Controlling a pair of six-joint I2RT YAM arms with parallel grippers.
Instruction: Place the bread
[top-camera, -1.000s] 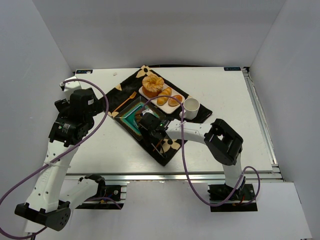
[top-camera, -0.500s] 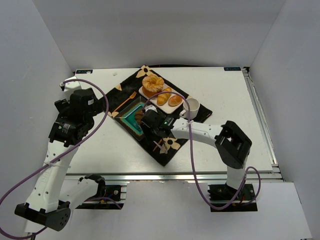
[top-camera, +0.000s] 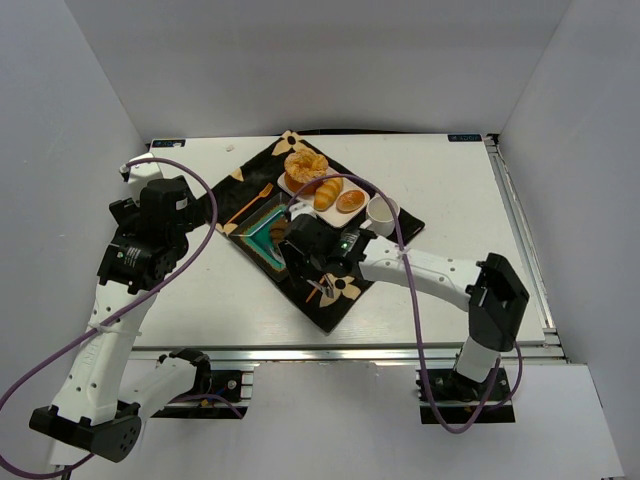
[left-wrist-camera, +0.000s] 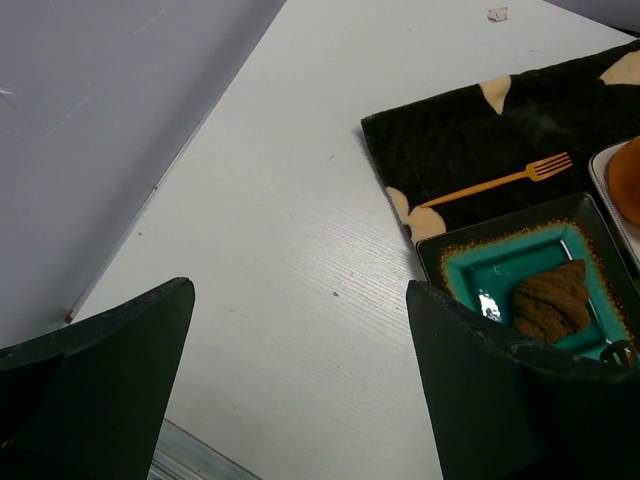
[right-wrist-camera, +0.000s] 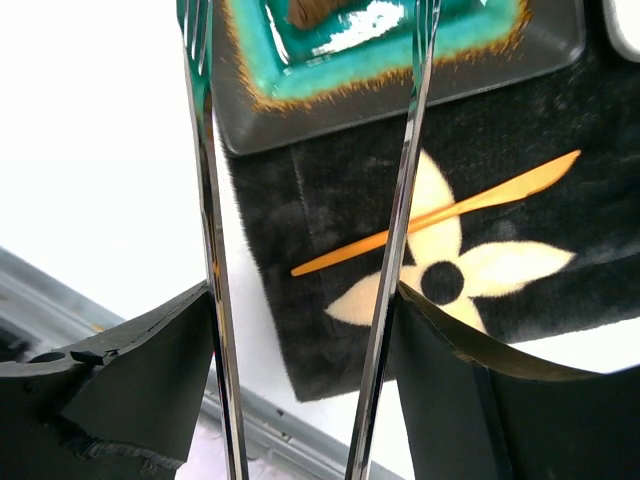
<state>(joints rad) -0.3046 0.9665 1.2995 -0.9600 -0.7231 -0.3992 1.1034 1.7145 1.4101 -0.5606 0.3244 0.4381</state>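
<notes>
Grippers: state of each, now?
Left gripper: open, empty.
Right gripper: open, empty; bread lies on the plate.

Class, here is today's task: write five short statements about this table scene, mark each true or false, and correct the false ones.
1. The brown bread lies in the teal dish. True.
2. The right tool grips the brown bread. False: its fingers stand apart, empty.
3. The orange fork lies on the black mat. True.
4. The white cup stands inside the teal dish. False: it stands on the black mat.
5. The left tool is open. True.
</notes>
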